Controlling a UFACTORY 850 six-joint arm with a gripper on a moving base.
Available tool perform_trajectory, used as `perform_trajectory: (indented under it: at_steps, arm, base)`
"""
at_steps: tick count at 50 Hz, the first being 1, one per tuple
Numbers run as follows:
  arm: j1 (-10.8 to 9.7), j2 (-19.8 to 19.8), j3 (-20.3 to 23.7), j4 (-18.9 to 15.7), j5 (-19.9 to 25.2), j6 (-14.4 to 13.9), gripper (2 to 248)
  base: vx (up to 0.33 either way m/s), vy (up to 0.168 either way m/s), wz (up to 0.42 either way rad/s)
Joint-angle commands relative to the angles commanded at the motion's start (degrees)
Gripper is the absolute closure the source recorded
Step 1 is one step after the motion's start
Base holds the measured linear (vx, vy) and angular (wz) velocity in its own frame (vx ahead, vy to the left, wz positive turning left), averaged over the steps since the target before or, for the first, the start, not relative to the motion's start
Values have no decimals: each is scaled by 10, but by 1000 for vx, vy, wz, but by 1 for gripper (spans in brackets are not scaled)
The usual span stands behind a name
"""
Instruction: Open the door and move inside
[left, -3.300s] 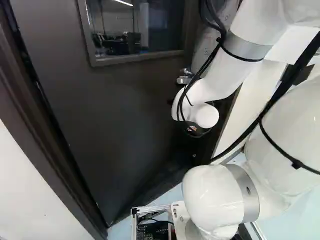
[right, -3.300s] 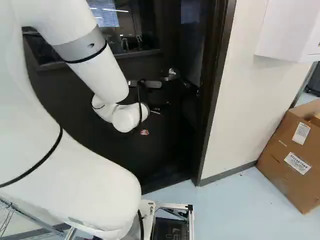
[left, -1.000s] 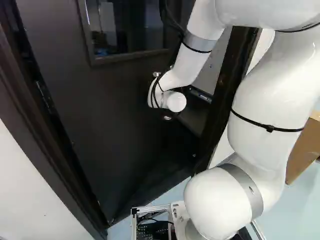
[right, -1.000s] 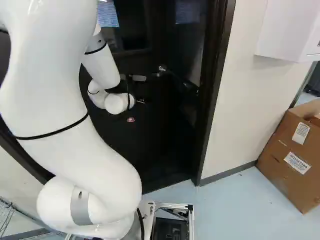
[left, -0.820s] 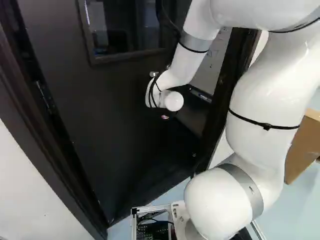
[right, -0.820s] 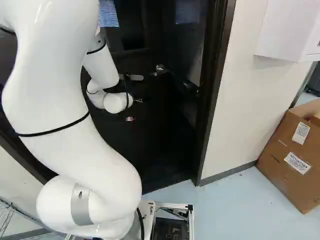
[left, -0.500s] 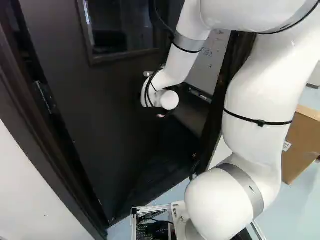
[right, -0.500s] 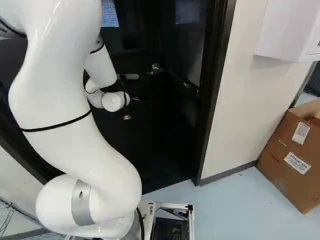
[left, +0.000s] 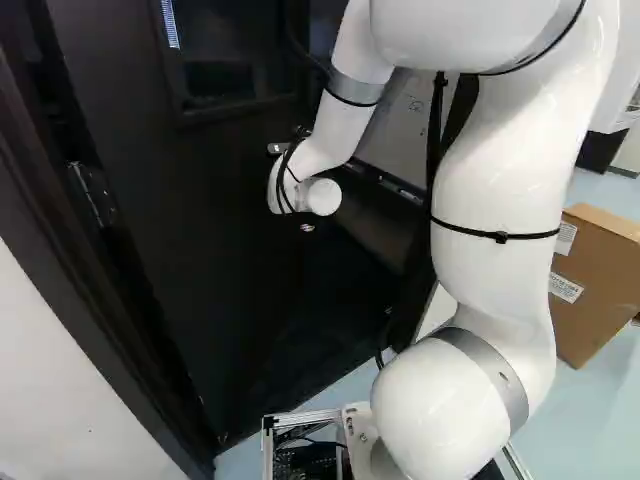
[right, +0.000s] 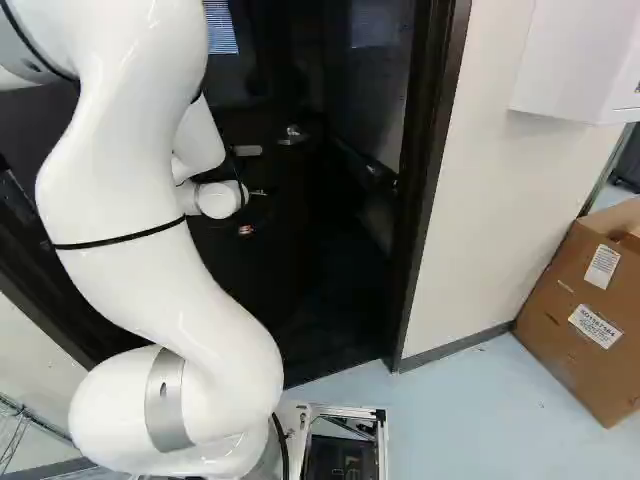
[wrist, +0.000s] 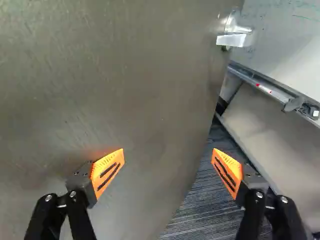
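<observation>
1. Door (left: 220, 270): ajar, hinged at the left of the left base view; handle (wrist: 234, 39) near its free edge.
2. Gripper (right: 252, 212): before the door's face; jaws stand wide apart, one against the view of the door, the other against the opening. Contact with the door cannot be determined.
3. Beyond the door's edge: whiteboard (wrist: 285, 45), dark carpet (wrist: 197, 215).
4. Cardboard box (right: 570, 320): right of the doorway, right base view.
</observation>
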Motion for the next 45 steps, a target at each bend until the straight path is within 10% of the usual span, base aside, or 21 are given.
perform_trajectory:
  at_steps: [45]
  arm:
    - [62,-66,-80,-81,0,0,3]
  base:
    - [0,0,0]
